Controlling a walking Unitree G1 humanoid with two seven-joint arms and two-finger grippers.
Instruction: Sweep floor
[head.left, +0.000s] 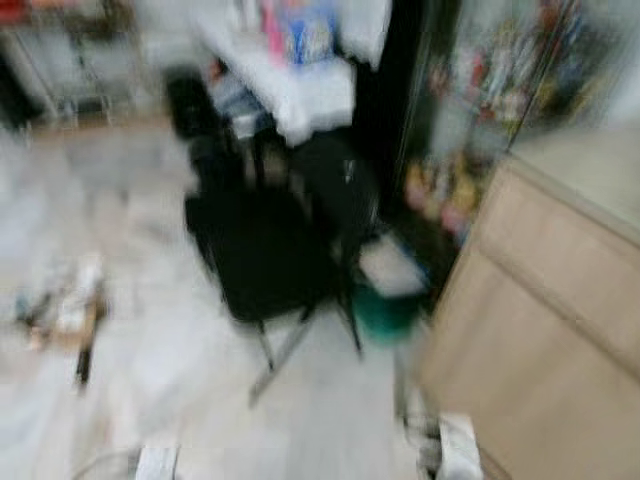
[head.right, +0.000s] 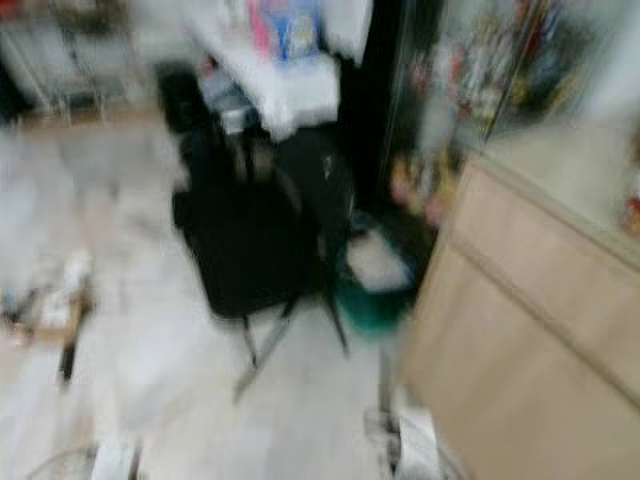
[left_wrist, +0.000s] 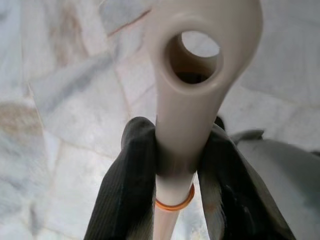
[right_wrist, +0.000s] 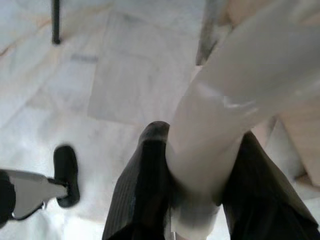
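My left gripper (left_wrist: 180, 131) is shut on a cream plastic handle (left_wrist: 182, 107) that has a round hanging hole at its end and an orange ring lower down. My right gripper (right_wrist: 202, 145) is shut on a second, thicker cream-white handle (right_wrist: 240, 75). Pale marble floor tiles (left_wrist: 60, 90) lie beneath both. The eye views are blurred. On the floor at the left they show a small heap of litter (head.left: 60, 300) with a dark stick (head.left: 85, 355) beside it. Both silver arms sit at the bottom edge, the left arm (head.left: 155, 463) and the right arm (head.left: 455, 445).
A black folding chair (head.left: 265, 250) stands mid-floor before a table with a white cloth (head.left: 300, 85). A green bin (head.left: 385, 310) sits by the chair. A light wooden cabinet (head.left: 540, 310) takes up the right side. Open floor (head.left: 170, 370) lies left of the chair.
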